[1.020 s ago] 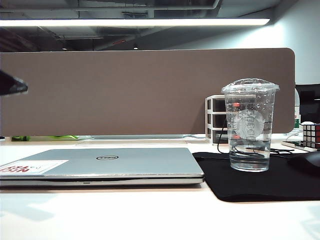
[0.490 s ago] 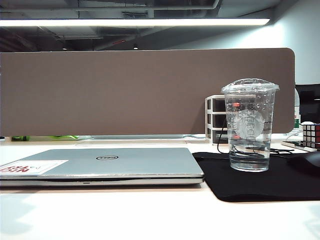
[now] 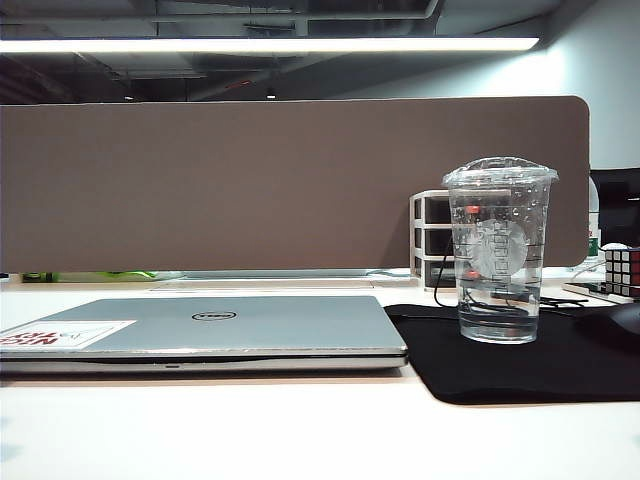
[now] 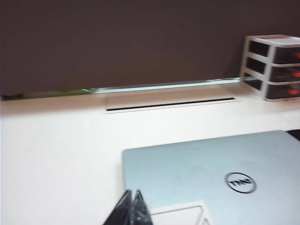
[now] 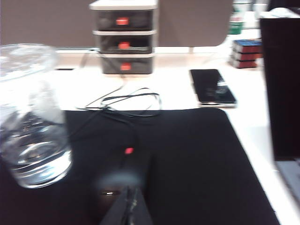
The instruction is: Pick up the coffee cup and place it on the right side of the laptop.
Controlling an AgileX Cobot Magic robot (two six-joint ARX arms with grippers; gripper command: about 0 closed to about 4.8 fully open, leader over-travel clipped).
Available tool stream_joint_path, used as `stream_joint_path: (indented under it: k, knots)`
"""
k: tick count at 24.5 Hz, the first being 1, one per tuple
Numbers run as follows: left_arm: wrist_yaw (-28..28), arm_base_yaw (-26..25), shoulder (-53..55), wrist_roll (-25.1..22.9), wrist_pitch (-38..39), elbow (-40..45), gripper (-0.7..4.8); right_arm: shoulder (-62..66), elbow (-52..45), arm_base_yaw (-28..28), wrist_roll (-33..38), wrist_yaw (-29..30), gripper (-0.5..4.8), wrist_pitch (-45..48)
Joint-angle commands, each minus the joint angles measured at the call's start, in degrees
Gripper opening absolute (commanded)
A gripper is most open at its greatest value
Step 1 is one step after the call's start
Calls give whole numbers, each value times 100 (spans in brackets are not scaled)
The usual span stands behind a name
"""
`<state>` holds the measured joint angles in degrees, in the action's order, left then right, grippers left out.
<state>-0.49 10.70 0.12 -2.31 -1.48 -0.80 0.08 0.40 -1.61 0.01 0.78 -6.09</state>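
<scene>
One brown partition (image 3: 290, 180) spans the back of one white desk (image 3: 300, 430). One closed laptop (image 3: 215, 330) lies flat on the desk, its logo up and one white sticker (image 3: 65, 335) with red letters on the lid. Just beside its right edge lies one black mat (image 3: 530, 360), and on the mat stands the one cup (image 3: 498, 250), upright, lid on – a little clear liquid sits in its bottom. Behind it stands one white three-drawer unit (image 3: 432, 238), and one loose black cable (image 5: 126, 101) trails over the mat. One phone (image 5: 213, 86) lies further right – one puzzle cube (image 3: 620, 270) past it. The left gripper (image 4: 133, 211) hangs short of the laptop, jaws closed and empty; the right gripper (image 5: 130, 208) hangs over the mat near the cup, fingertips together, holding nothing.
</scene>
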Motion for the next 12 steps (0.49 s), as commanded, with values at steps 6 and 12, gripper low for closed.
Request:
stream_joint_path:
  k: [6,12]
  knots:
    - [-79,-7,0,-210,28,-9,-5,-7,-37,7,-173,87,-1,219]
    - [-79,-4,2,-195,1248,-9,-5,-4,-37,2,-173,85,-1,140]
